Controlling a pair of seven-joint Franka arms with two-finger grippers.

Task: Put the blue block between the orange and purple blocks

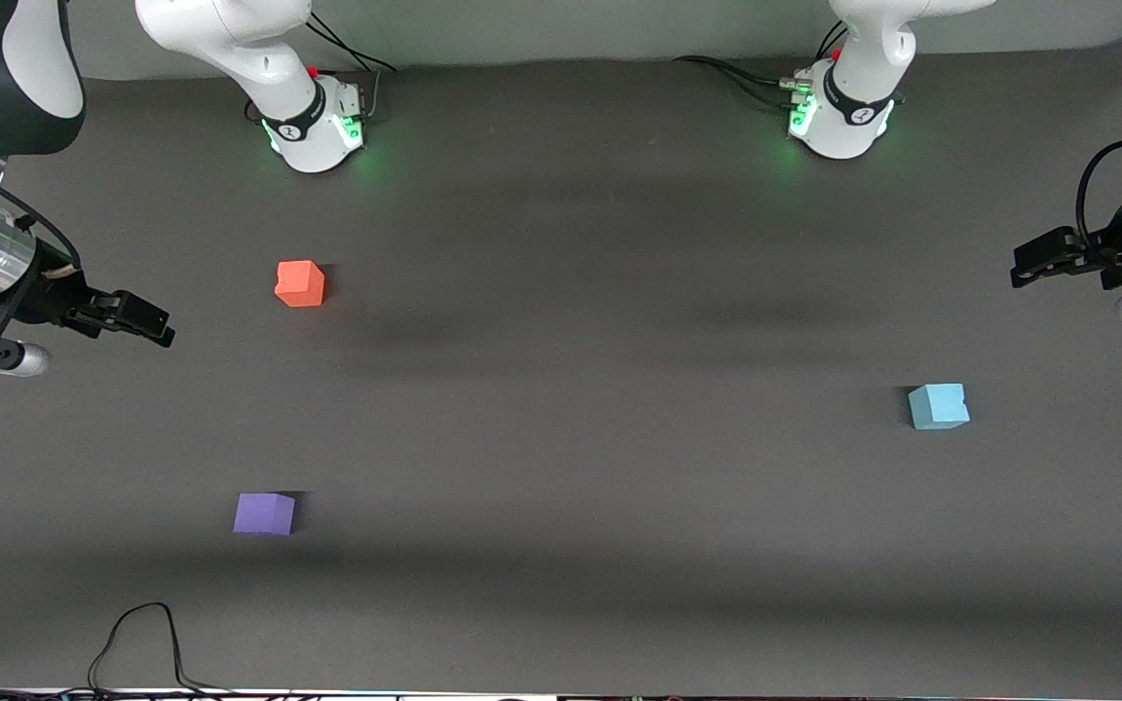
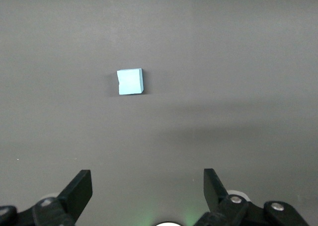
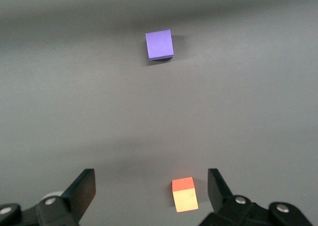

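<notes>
Both pincers released, hovering at the surface's ends: left pincer (image 2: 147,186) facing blue block (image 1: 938,406), orange block (image 1: 300,283) at twelve o'clock of purple block (image 1: 264,513), right pincer (image 3: 151,188) waiting.

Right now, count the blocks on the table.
3. The blue block sits toward the left arm's end; the orange block and, nearer the front camera, the purple block toward the right arm's end.

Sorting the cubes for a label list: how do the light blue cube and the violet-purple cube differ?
The light blue matte cube shows a notch on a top edge; the violet-purple matte cube shows none. The blue one sits toward the left arm's end of the table, the purple one toward the right arm's end, nearer the front camera. Both look alike in size.
</notes>
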